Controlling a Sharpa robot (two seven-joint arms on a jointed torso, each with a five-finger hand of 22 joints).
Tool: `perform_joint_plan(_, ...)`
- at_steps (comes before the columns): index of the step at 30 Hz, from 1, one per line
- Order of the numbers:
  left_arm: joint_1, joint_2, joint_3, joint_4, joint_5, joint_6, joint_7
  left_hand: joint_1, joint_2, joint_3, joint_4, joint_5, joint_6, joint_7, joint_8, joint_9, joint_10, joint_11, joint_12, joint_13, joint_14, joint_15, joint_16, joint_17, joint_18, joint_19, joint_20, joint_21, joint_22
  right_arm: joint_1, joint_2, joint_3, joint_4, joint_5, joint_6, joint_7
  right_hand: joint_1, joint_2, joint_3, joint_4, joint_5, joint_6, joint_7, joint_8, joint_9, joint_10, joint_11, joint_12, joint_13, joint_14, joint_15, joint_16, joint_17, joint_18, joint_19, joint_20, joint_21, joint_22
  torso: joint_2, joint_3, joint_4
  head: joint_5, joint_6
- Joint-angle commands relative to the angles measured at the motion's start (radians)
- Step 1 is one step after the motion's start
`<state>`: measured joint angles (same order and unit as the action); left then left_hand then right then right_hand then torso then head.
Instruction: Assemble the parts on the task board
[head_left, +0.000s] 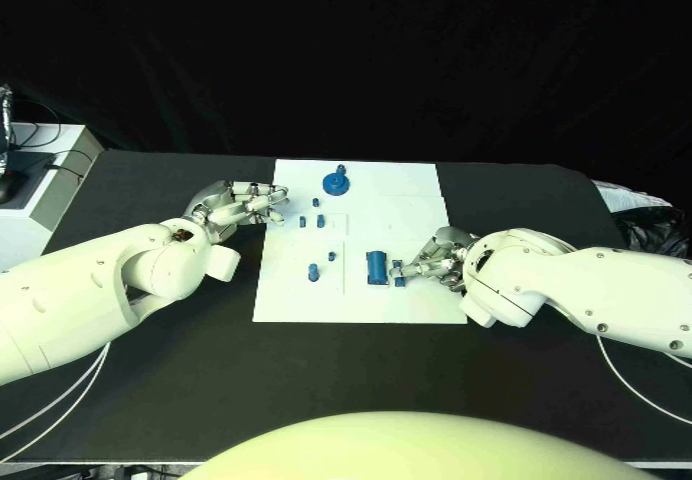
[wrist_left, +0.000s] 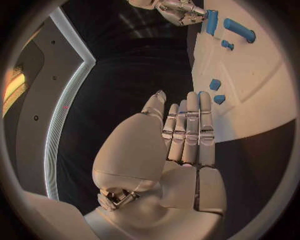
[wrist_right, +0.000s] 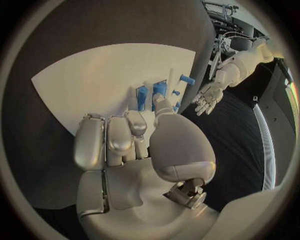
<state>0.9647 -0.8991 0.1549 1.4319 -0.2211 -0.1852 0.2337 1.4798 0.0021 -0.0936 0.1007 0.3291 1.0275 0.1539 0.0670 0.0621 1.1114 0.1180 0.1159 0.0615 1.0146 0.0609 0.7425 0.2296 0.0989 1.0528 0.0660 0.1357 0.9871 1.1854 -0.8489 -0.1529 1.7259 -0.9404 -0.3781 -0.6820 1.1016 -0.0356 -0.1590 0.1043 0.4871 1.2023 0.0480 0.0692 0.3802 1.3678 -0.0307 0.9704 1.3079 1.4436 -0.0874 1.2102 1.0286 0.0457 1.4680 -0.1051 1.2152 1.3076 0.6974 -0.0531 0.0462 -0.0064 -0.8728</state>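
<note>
The white task board (head_left: 353, 295) lies mid-table with several blue parts on it: a round piece (head_left: 336, 182) at the far end, small pegs (head_left: 313, 270) in the middle, and a tall block (head_left: 376, 266) near the right edge. My right hand (head_left: 433, 258) sits at the board's right edge, fingers curled (wrist_right: 109, 140). Its thumb tip (wrist_right: 164, 105) reaches a small blue part (head_left: 400, 267) beside the block (wrist_right: 142, 97); a grip is not clear. My left hand (head_left: 242, 205) hovers at the board's left edge, fingers straight (wrist_left: 187, 130), holding nothing.
Black table (head_left: 173, 380) surrounds the board. A white box (head_left: 43, 190) with cables stands at the far left corner. Two small blue parts (wrist_left: 217, 91) lie on the board just ahead of my left fingers.
</note>
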Motion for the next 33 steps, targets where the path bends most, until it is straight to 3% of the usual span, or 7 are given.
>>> perform_joint_plan(1, 0.0, 0.002, 0.001, 0.001, 0.001, 0.016, 0.006, -0.003, 0.005, -0.005, 0.001, -0.004, -0.004, -0.001, -0.001, 0.001, -0.004, 0.0, 0.005, 0.001, -0.004, 0.003, 0.005, -0.001, -0.013, 0.005, 0.003, -0.004, 0.002, -0.001, -0.006, 0.0, 0.004, -0.014, 0.01, 0.023, 0.02, 0.008, 0.005, -0.009, -0.03, 0.001, 0.004, -0.001, 0.002, -0.005, -0.001, 0.001, 0.01, 0.002, -0.004, -0.002, 0.0, 0.012, 0.039, 0.001, -0.005, 0.168, 0.0, 0.0001, 0.0006, 0.001, 0.0)
perform_joint_plan(5, 0.0, 0.001, 0.001, 0.001, 0.001, 0.016, 0.006, -0.003, 0.005, -0.005, 0.001, -0.004, -0.004, -0.001, -0.001, 0.001, -0.004, 0.0, 0.005, 0.001, -0.004, 0.003, 0.005, -0.001, -0.013, 0.005, 0.003, -0.004, 0.002, -0.001, -0.02, 0.0, 0.006, -0.018, 0.028, 0.045, 0.045, 0.012, 0.01, -0.044, -0.091, 0.003, 0.004, 0.0, 0.004, -0.006, 0.0, 0.0, 0.01, 0.002, -0.004, -0.002, 0.001, 0.012, 0.039, 0.001, -0.005, 0.168, -0.001, 0.0004, 0.0001, 0.002, 0.0)
perform_joint_plan(8, 0.0, 0.001, 0.001, 0.001, 0.001, 0.016, 0.006, -0.003, 0.005, -0.005, 0.001, -0.004, -0.004, -0.001, -0.001, 0.001, -0.004, 0.0, 0.005, 0.001, -0.004, 0.003, 0.005, -0.001, -0.013, 0.005, 0.003, -0.004, 0.002, -0.003, -0.032, 0.0, 0.013, -0.018, 0.05, 0.065, 0.074, 0.002, 0.026, -0.077, -0.172, 0.014, 0.0, 0.005, 0.012, -0.006, -0.003, 0.001, 0.01, 0.002, -0.005, -0.002, 0.002, 0.012, 0.038, 0.0, -0.005, 0.168, 0.0, 0.0011, -0.0008, 0.004, 0.0)
perform_joint_plan(12, 0.0, 0.0, 0.001, 0.001, 0.001, 0.016, 0.007, -0.003, 0.005, -0.005, 0.001, -0.004, -0.004, -0.001, -0.001, 0.001, -0.004, 0.0, 0.005, 0.001, -0.004, 0.003, 0.005, -0.001, -0.013, 0.005, 0.003, -0.004, 0.002, -0.007, -0.045, 0.0, 0.023, -0.017, 0.066, 0.078, 0.093, -0.021, 0.073, -0.088, -0.263, 0.026, -0.006, 0.014, 0.026, -0.005, -0.007, 0.003, 0.011, 0.002, -0.008, -0.001, 0.005, 0.01, 0.039, -0.002, -0.002, 0.169, 0.0, 0.0018, -0.002, 0.003, 0.0)
perform_joint_plan(14, 0.0, 0.0, 0.001, 0.0, 0.001, 0.016, 0.007, -0.003, 0.005, -0.005, 0.001, -0.004, -0.004, -0.001, -0.001, 0.001, -0.004, 0.0, 0.005, 0.001, -0.004, 0.003, 0.005, -0.001, -0.013, 0.005, 0.003, -0.004, 0.002, -0.009, -0.05, 0.0, 0.027, -0.016, 0.07, 0.081, 0.089, -0.062, 0.152, -0.065, -0.292, 0.026, -0.007, 0.018, 0.04, -0.005, -0.007, 0.004, 0.011, 0.002, -0.008, -0.002, 0.006, 0.01, 0.038, -0.003, -0.002, 0.169, 0.0, 0.0012, -0.0021, 0.003, 0.0)
perform_joint_plan(21, 0.0, 0.001, 0.001, 0.0, 0.001, 0.017, 0.008, -0.003, 0.005, -0.005, 0.001, -0.004, -0.004, -0.001, -0.001, 0.001, -0.004, 0.0, 0.005, 0.001, -0.004, 0.003, 0.005, -0.001, -0.013, 0.005, 0.003, -0.004, 0.002, -0.013, -0.056, 0.0, 0.03, -0.018, 0.066, 0.079, 0.091, -0.068, 0.163, -0.056, -0.3, 0.028, -0.013, 0.031, 0.063, -0.003, -0.011, 0.006, 0.012, 0.003, -0.011, -0.002, 0.011, 0.008, 0.039, -0.006, 0.002, 0.17, 0.0, 0.0012, -0.0005, 0.0, 0.0)
perform_joint_plan(33, -0.001, 0.0, 0.001, 0.002, 0.001, 0.016, 0.008, -0.002, 0.005, -0.005, 0.0, -0.004, -0.004, -0.001, -0.001, 0.001, -0.005, 0.0, 0.006, 0.001, -0.005, 0.003, 0.006, -0.001, -0.013, 0.005, 0.003, -0.005, 0.004, -0.015, -0.039, 0.0, 0.004, -0.033, 0.015, 0.043, 0.072, -0.026, 0.141, -0.066, -0.279, 0.026, -0.022, 0.056, 0.091, 0.003, -0.017, 0.009, 0.014, 0.004, -0.016, -0.003, 0.014, 0.007, 0.04, -0.011, 0.004, 0.17, 0.001, -0.0008, 0.0011, -0.003, 0.0)
